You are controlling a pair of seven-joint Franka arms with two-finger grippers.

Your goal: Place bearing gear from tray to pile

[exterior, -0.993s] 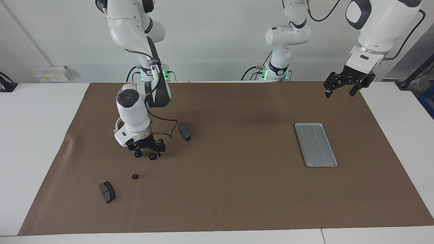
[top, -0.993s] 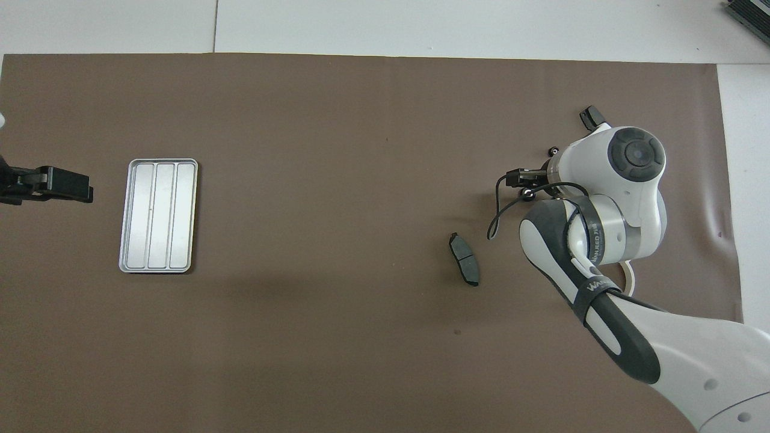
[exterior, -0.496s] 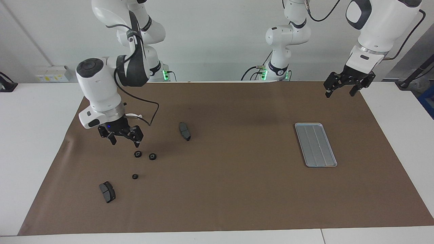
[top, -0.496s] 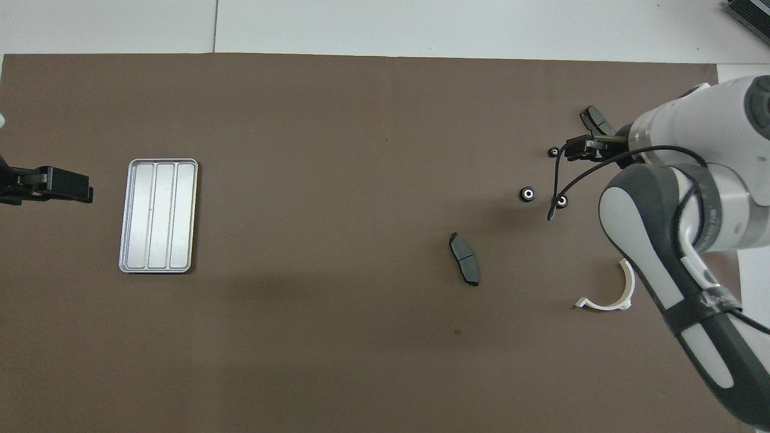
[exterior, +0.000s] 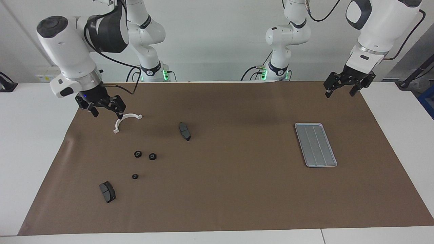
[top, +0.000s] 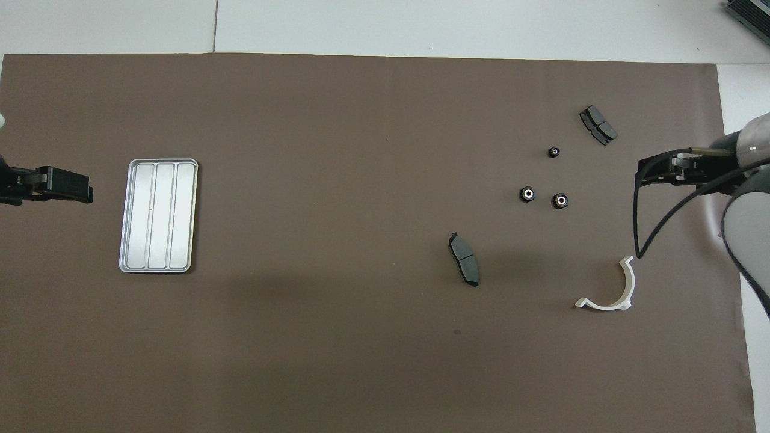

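Well apart from right hand (exterior: 105,107): pile (exterior: 145,155)

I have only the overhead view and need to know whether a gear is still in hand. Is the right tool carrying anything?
Observer: No. In the facing view the right tool is open, with nothing between its fingers.
Operator: Is it down on the mat?
Observer: No, it hangs in the air above the mat, near the white half-ring and not touching it.
Operator: And the left tool?
Observer: The left tool waits raised over the mat's side edge, well above the tray, open and empty.
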